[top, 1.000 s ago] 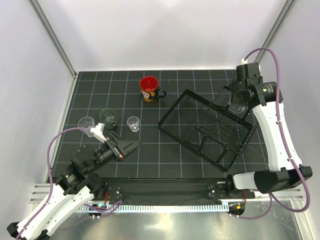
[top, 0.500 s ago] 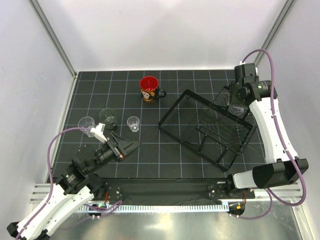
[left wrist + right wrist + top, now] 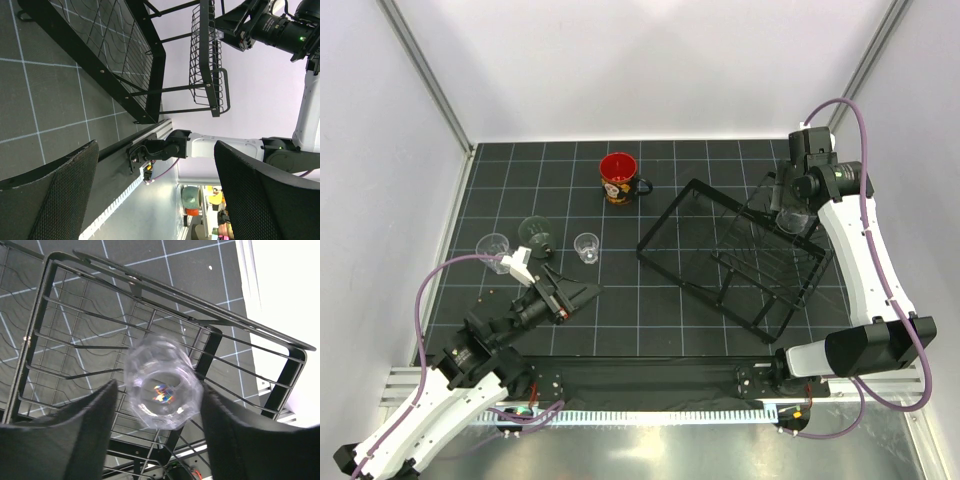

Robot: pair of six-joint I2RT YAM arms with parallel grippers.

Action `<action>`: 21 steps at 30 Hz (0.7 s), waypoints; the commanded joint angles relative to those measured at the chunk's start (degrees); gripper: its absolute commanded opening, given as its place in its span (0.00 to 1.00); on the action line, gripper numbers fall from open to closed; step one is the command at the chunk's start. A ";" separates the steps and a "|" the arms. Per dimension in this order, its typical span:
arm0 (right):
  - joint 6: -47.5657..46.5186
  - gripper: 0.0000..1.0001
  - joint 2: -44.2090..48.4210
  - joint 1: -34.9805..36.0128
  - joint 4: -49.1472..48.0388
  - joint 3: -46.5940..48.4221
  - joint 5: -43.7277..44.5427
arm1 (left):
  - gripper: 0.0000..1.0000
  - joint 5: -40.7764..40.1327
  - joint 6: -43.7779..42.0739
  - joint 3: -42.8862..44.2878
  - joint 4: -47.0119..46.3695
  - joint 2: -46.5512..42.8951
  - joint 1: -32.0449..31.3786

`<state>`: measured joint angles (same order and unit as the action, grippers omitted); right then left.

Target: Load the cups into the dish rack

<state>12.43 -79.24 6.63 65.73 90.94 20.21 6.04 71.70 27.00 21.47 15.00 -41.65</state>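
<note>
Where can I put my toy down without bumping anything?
Bare mat lies near the front, between the left claw and the dish rack. The back-left corner, behind the clear cups and left of the mug, is bare too. It's crowded around those cups, and the rack fills the right side.

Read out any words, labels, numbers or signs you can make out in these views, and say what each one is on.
No text can be read in any view.
mug: a colourful print on its side, too small to make out any words.
clear cup: no marking visible.
rack: bare black wire, no label visible.
</note>
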 commanded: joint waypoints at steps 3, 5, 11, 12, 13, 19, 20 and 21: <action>-0.21 0.76 1.19 -0.22 0.44 0.29 1.59 | 0.93 0.20 -1.12 0.33 0.06 -0.41 -0.10; -0.12 0.80 1.54 -0.30 0.62 0.47 2.03 | 0.93 0.20 -1.56 0.42 0.41 -0.59 -0.19; 0.67 0.86 2.43 1.35 4.30 4.86 4.57 | 0.94 0.11 -2.44 0.77 1.90 -1.12 -0.19; 0.93 0.87 2.34 2.15 5.01 6.87 5.45 | 0.94 0.20 -2.44 0.77 2.43 -1.12 -0.19; 1.11 0.86 2.25 2.94 5.89 7.93 7.11 | 0.94 0.11 -2.53 0.77 2.78 -0.94 -0.10; 3.48 0.91 -2.49 14.27 13.53 17.51 14.42 | 0.96 -0.16 -3.15 2.52 8.13 0.72 -0.10; 4.27 0.91 -3.37 15.33 15.63 18.65 15.21 | 0.96 -0.33 -3.23 2.96 8.84 1.51 -0.10; 4.80 0.91 -4.51 17.69 16.78 21.10 16.17 | 0.96 -0.33 -3.41 3.66 9.54 2.04 -0.10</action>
<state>14.72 -80.68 20.58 74.94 106.91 30.98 6.00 69.93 27.38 27.62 15.35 -41.65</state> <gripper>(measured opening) 0.904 0.955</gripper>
